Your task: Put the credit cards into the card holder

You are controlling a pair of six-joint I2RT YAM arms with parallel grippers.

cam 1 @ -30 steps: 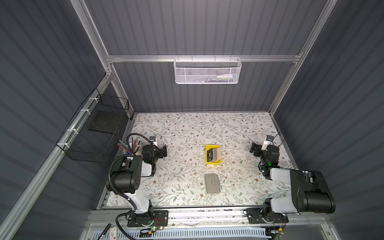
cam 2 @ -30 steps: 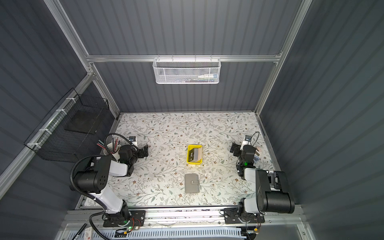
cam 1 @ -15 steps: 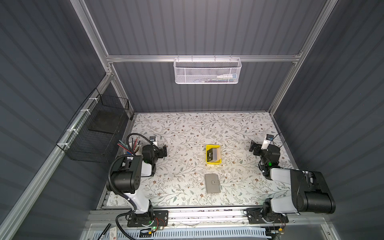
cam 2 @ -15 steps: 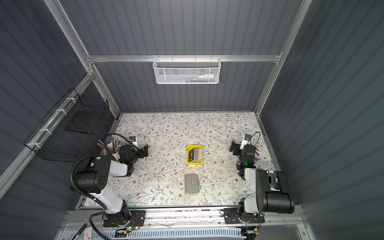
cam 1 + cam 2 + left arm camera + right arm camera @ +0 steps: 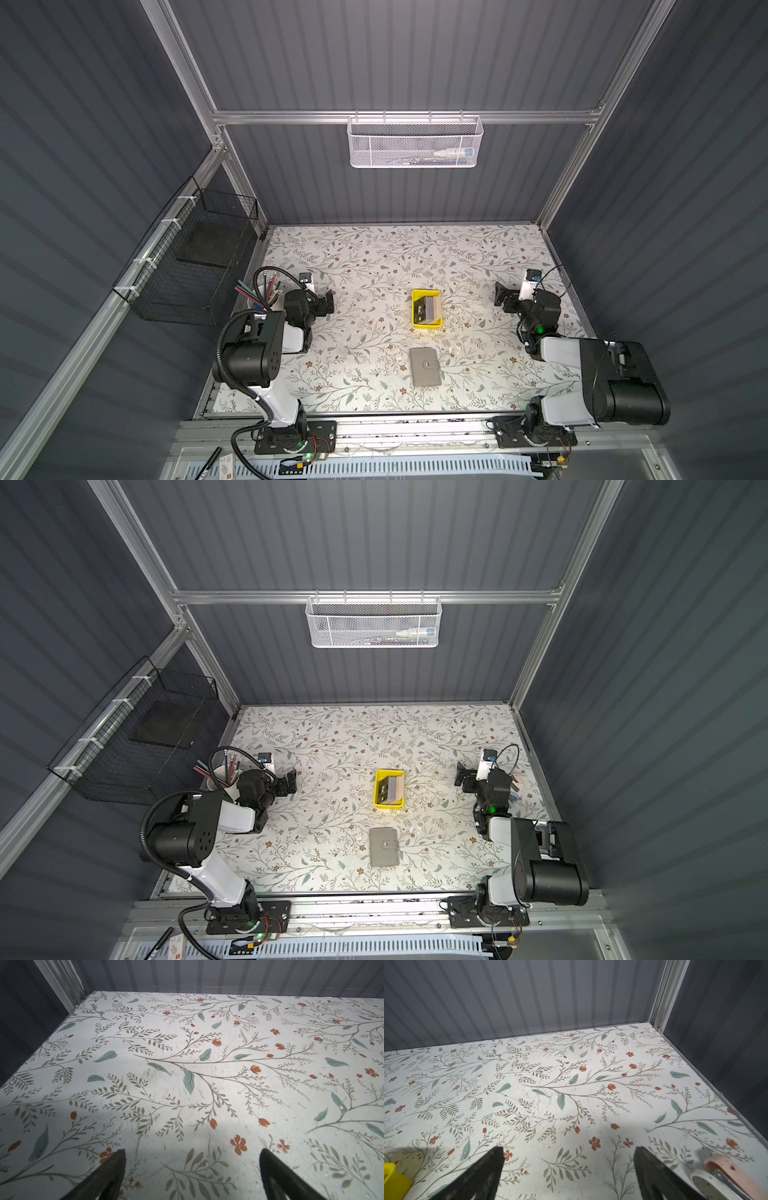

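Observation:
The credit cards (image 5: 424, 311) (image 5: 390, 791), black with a tan one beside them, lie stacked in a yellow tray (image 5: 415, 320) near the table's middle. The card holder (image 5: 424, 368) (image 5: 384, 847) is a flat grey wallet with its snap tab closed, lying nearer the front than the tray. My left gripper (image 5: 326, 302) (image 5: 192, 1150) rests low at the table's left, open and empty, far from both. My right gripper (image 5: 503, 297) (image 5: 569, 1148) rests at the right, open, with only floral tabletop between its fingers. Just a corner of the yellow tray (image 5: 394, 1180) shows in the right wrist view.
A cup of pens (image 5: 259, 293) stands behind the left arm. A white tape roll (image 5: 704, 1182) and a pink object (image 5: 724, 1167) lie beside the right gripper near the right wall. A black wire basket (image 5: 199, 266) hangs on the left wall, a white mesh basket (image 5: 413, 141) on the back rail.

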